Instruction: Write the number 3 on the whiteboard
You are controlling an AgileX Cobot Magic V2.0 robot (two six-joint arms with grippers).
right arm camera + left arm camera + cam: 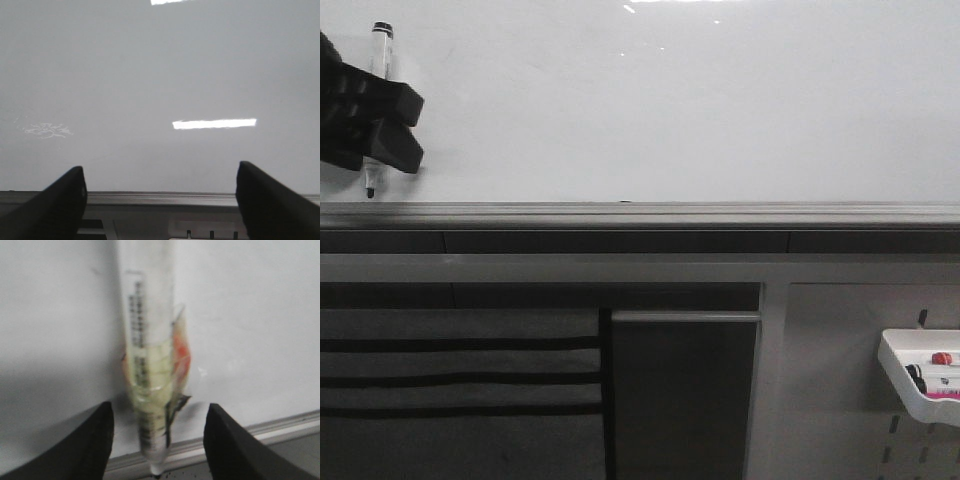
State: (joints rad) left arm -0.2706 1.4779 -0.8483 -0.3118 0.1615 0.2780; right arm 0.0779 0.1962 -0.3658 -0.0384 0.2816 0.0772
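Note:
The whiteboard (700,100) fills the upper front view, and no number 3 shows on it. At its far left a white marker (382,55) with a black cap stands upright, its black tip just above the lower rail (640,213). My left gripper (395,125) sits around it. In the left wrist view the marker (147,340), wrapped in yellowish tape, hangs between the black fingers (90,440) with a clear gap on each side; the left gripper (157,415) is open. My right gripper (160,185) is open and empty, facing the bare whiteboard (160,75) above the rail (160,198).
A small white tray (905,375) holding markers hangs on the panel at the lower right. Below the rail are a grey shelf edge and a dark cabinet front (685,400). A faint smudge (46,130) marks the board.

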